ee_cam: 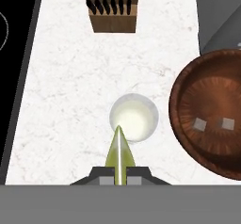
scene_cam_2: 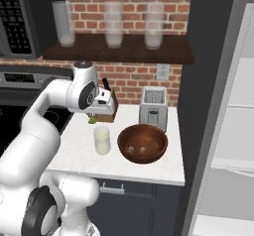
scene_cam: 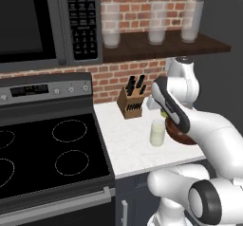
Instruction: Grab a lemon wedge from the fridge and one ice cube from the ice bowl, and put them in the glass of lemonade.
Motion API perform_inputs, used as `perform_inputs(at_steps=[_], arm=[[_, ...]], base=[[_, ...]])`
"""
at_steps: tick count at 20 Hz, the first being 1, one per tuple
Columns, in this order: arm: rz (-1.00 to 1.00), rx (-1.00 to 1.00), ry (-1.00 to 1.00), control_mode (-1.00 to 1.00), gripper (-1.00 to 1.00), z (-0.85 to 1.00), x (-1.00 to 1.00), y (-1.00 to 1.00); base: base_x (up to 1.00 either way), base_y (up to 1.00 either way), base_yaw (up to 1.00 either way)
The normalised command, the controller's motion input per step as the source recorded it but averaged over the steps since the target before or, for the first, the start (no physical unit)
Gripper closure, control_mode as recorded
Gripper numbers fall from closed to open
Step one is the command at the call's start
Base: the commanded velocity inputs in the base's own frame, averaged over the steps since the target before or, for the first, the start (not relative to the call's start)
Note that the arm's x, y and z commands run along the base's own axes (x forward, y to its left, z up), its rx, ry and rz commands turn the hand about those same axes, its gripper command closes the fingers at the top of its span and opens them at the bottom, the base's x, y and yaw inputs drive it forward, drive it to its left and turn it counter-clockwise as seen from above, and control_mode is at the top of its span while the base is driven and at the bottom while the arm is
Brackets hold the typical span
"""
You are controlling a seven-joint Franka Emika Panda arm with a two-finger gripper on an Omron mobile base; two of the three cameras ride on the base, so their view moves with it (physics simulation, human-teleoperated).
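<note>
Yellow-green and thin, the small curved lemon wedge (ee_cam: 119, 155) is pinched edge-on between the two dark finger tips of the gripper (ee_cam: 119, 177), so the pincer is closed down to just the wedge's thickness. The wedge is held above the short clear tumbler of pale lemonade (ee_cam: 134, 117), tip pointing over its rim.

Looks like the lemon half of the job is at the drop stage. The next move probably calls for the wedge to be centred a bit more over the glass's mouth, then the fingers eased apart. An off-centre release could bounce it off the rim.

Just beside the glass, on the fridge side, the wide reddish-brown wooden ice bowl (scene_cam_2: 143, 143) is parked, with two pale ice cubes (ee_cam: 214, 123) lying in it. That step is judged not yet done.

Behind the glass a wooden knife block (scene_cam: 131, 101) is set against the brick wall, and a silver toaster (scene_cam_2: 153, 107) stands behind the bowl. Everything sits on a white marbled counter (scene_cam: 126, 142), with a black stovetop (scene_cam: 47, 154) on the glass's far side and the open fridge (scene_cam_2: 233, 131) past the bowl.
</note>
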Motion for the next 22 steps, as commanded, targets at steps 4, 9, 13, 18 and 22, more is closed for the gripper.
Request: perform_inputs(at_steps=[4,9,13,18,22], arm=[[0.00,0.00,0.00,-1.00,1.00,-0.09,0.00,0.00],[0.00,0.00,0.00,-1.00,1.00,-0.10,0.00,0.00],[0.00,0.00,0.00,-1.00,1.00,-0.08,0.00,0.00],[0.00,0.00,0.00,-1.00,1.00,-0.03,0.00,0.00],[0.00,0.00,0.00,-1.00,1.00,0.00,-0.06,0.00]], base=[[0.00,0.00,0.00],[0.00,0.00,0.00],[0.00,0.00,0.00],[0.00,0.00,0.00],[0.00,0.00,0.00]])
